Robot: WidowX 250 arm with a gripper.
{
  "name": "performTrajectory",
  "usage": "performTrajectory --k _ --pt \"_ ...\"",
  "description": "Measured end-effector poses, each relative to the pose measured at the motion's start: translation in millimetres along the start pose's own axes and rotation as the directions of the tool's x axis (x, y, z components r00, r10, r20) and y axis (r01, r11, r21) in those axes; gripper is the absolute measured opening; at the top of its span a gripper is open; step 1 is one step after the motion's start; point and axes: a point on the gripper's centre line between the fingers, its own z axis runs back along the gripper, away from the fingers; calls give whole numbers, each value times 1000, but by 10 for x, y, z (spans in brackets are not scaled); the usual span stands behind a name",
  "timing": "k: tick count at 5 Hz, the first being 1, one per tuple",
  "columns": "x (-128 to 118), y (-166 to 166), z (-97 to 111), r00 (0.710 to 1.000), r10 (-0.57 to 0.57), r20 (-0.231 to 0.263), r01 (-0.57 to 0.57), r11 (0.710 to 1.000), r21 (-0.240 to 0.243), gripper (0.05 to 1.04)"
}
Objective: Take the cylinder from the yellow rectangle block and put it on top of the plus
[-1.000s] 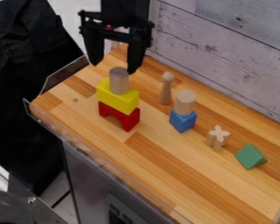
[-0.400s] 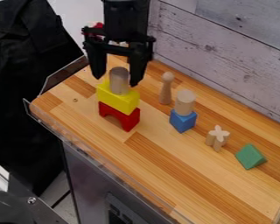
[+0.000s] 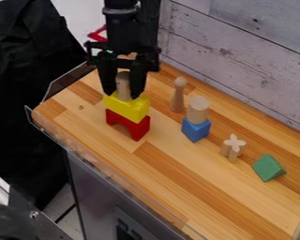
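Low over the left part of the table, the black gripper [image 3: 123, 95] is shut on the grey-brown cylinder [image 3: 122, 86], one finger on each side of it. The cylinder stands upright on the yellow rectangular block [image 3: 131, 108], its side edges partly hidden by the fingers. That block rests on a red arch block [image 3: 131, 126]. The small wooden plus [image 3: 233, 147] stands upright farther right on the table, its cross-shaped top facing up, apart from the gripper.
A wooden peg figure [image 3: 177, 95] stands right of the stack. Beside it a pale cylinder [image 3: 198, 109] sits on a blue block [image 3: 196, 129]. A green triangular block [image 3: 267, 168] lies right of the plus. A plank wall [image 3: 240, 51] runs behind the wooden table [image 3: 177, 173].
The gripper has come down around the cylinder, and its fingers have closed in from both sides. The cylinder's visible part sits slightly farther left; the other blocks have stayed put.
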Motion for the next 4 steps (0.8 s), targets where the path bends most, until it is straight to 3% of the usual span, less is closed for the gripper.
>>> performTrajectory --k 1,2,3,4 --pt "-19 -1 12 1000 -7 3 7 1000 0 545" --pt "-36 -81 265 999 -41 31 40 998 41 546" --pt "-29 -372 534 991 -126 46 121 988 97 546" --pt "-52 -635 650 979 -200 43 194 974 119 545"
